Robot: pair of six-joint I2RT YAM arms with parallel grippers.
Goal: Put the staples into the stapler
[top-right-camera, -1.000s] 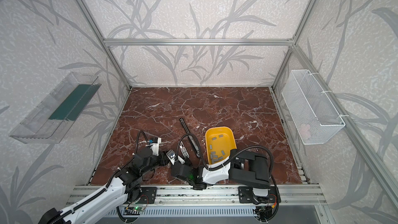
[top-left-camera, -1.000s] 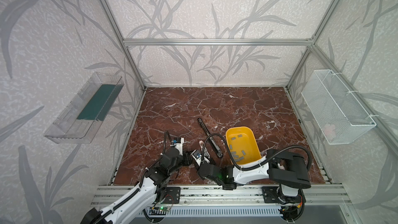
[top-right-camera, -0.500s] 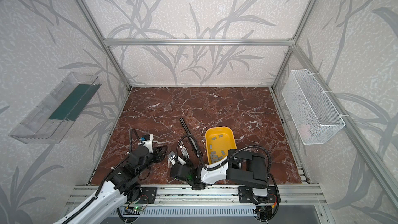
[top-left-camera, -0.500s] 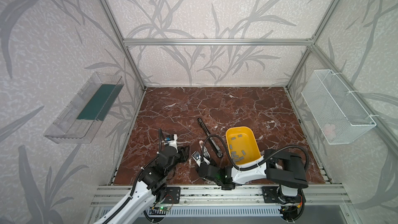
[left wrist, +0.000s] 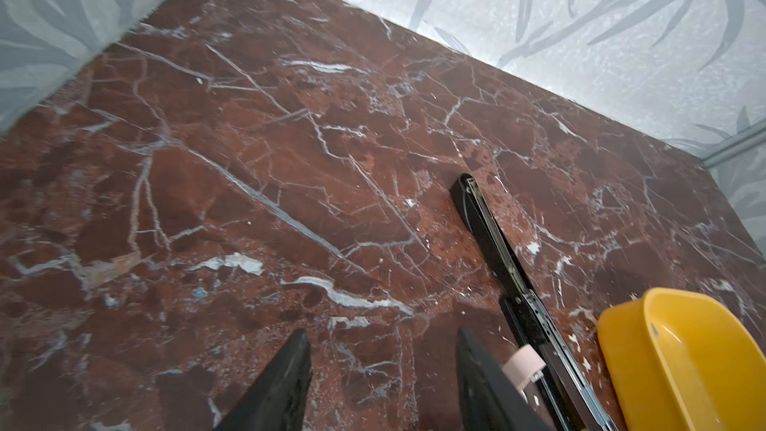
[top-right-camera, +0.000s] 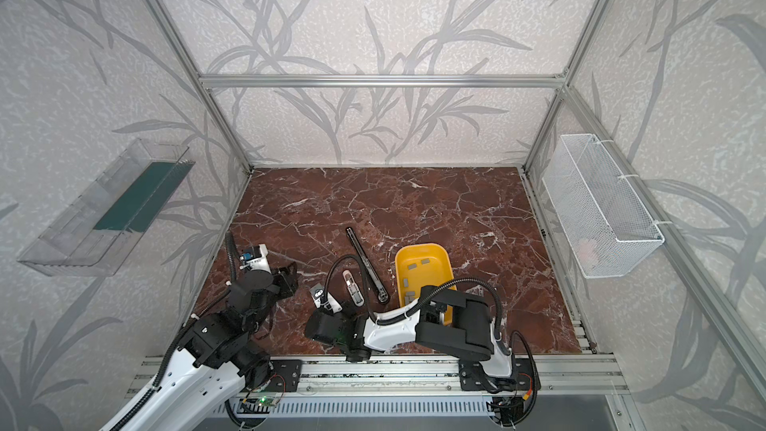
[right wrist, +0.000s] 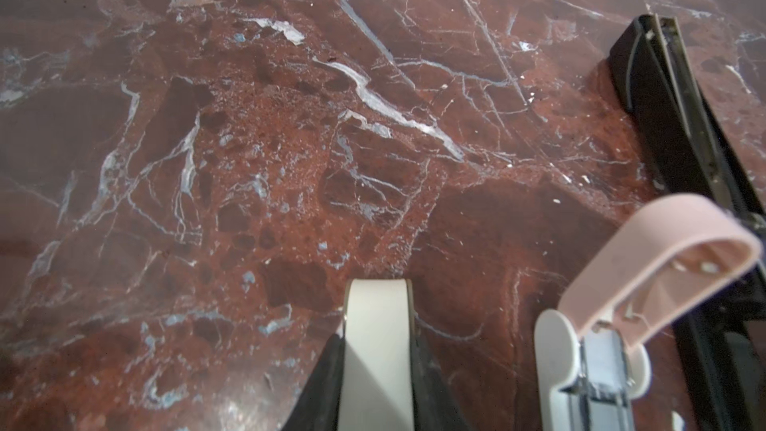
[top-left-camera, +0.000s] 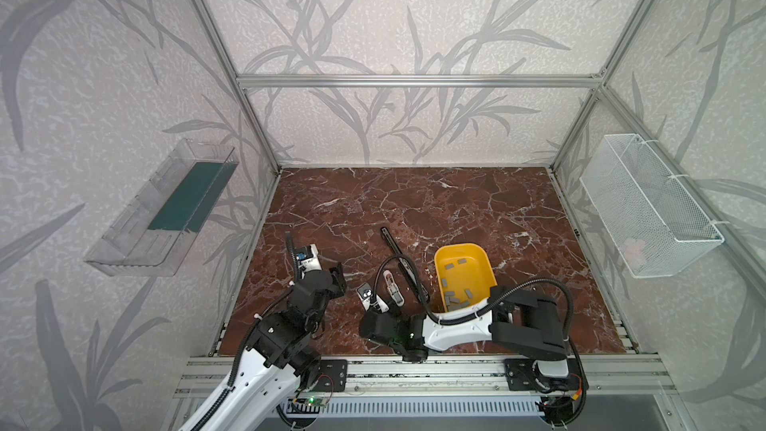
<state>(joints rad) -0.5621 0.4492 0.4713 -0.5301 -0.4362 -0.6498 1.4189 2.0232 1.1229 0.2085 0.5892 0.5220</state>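
Right hand (right wrist: 377, 339) clamps the white stapler (top-left-camera: 365, 295) near the counter's (top-left-camera: 414, 201) front edge, probably to steady it; left hand (left wrist: 383, 339) apart, empty.

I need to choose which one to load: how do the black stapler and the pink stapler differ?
The black stapler is far longer than the pink stapler. The black one lies folded out flat in one thin line, while the pink one's lid stands raised off its white base. Both are open and lie side by side on the marble table, left of the yellow bin that holds the staples.
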